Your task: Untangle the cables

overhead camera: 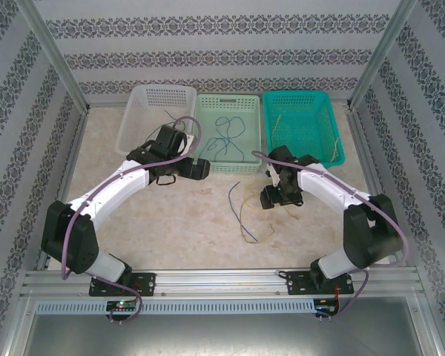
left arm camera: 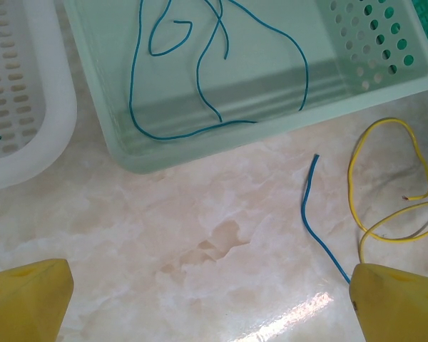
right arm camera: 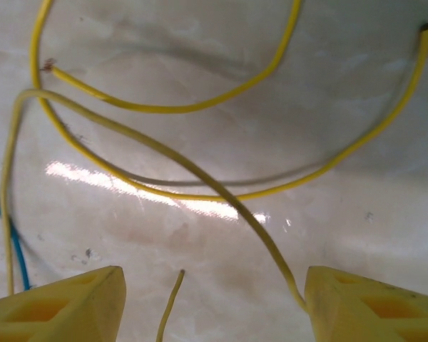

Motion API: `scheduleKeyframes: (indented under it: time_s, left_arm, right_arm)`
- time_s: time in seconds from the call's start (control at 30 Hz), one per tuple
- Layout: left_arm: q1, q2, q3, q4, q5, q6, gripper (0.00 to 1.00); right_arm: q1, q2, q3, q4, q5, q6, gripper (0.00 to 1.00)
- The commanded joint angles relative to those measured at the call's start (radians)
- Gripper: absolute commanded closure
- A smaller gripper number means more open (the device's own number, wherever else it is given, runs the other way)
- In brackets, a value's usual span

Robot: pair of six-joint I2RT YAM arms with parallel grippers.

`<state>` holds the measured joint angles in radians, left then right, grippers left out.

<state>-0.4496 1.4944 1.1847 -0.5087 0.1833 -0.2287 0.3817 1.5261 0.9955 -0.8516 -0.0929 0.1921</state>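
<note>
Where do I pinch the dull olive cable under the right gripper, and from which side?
Take the olive cable on its lone stretch just past where it crosses the bright yellow cable, straight down from above, right gripper fingers straddling it; it arches up off the table there.

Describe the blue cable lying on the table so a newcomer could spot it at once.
Find the pale green basket, middle of three at the table's far side. Just in front of it, on the tabletop, lies a blue cable. Unlike the blue cables inside that basket, it lies outside, and its tangled neighbours are yellow cables.
</note>
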Motion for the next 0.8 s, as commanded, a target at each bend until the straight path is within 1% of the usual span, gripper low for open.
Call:
scheduleKeyframes:
  time_s: [0.0, 0.07, 0.1, 0.2, 0.27, 0.3, 0.33, 0.4, 0.5, 0.63, 0.67, 0.77]
  left_arm:
    - [0.010, -0.006, 0.017, 0.018, 0.001, 0.012, 0.00]
    - [0.009, -0.007, 0.018, 0.019, -0.001, 0.013, 0.00]
    - [0.010, -0.007, 0.019, 0.019, -0.002, 0.013, 0.00]
    - [0.009, -0.003, 0.021, 0.021, 0.000, 0.014, 0.00]
    - [0.011, 0.003, 0.027, 0.015, 0.001, 0.016, 0.00]
    - [0.011, 0.005, 0.027, 0.015, -0.001, 0.016, 0.00]
    - [0.011, 0.006, 0.026, 0.016, -0.002, 0.015, 0.00]
    - [0.011, 0.012, 0.026, 0.018, -0.003, 0.015, 0.00]
    - [0.009, 0.019, 0.027, 0.022, 0.000, 0.009, 0.00]
    - [0.009, 0.024, 0.024, 0.033, 0.006, 0.006, 0.00]
    - [0.009, 0.024, 0.024, 0.034, 0.008, 0.004, 0.01]
    - [0.010, 0.027, 0.025, 0.036, 0.012, 0.005, 0.00]
  right_arm:
    - [-0.007, 0.034, 0.007, 0.017, 0.011, -0.006, 0.38]
    - [-0.004, 0.045, -0.001, 0.030, -0.004, -0.012, 0.42]
    - [-0.003, 0.046, -0.005, 0.033, 0.000, -0.014, 0.46]
    - [0.004, 0.034, -0.005, 0.034, 0.010, -0.018, 0.71]
    - [0.021, -0.012, 0.000, 0.026, 0.010, -0.030, 0.90]
    - [0.031, -0.037, 0.004, 0.021, 0.006, -0.043, 0.96]
    - [0.043, -0.071, 0.010, 0.014, -0.002, -0.064, 1.00]
    - [0.059, -0.138, 0.027, -0.006, -0.013, -0.098, 1.00]
    - [0.056, -0.250, 0.063, -0.026, -0.034, -0.123, 1.00]
    - [0.050, -0.391, 0.115, -0.018, -0.137, -0.172, 1.00]
    - [0.049, -0.418, 0.126, -0.015, -0.147, -0.183, 1.00]
    - [0.045, -0.473, 0.171, -0.023, -0.118, -0.212, 1.00]
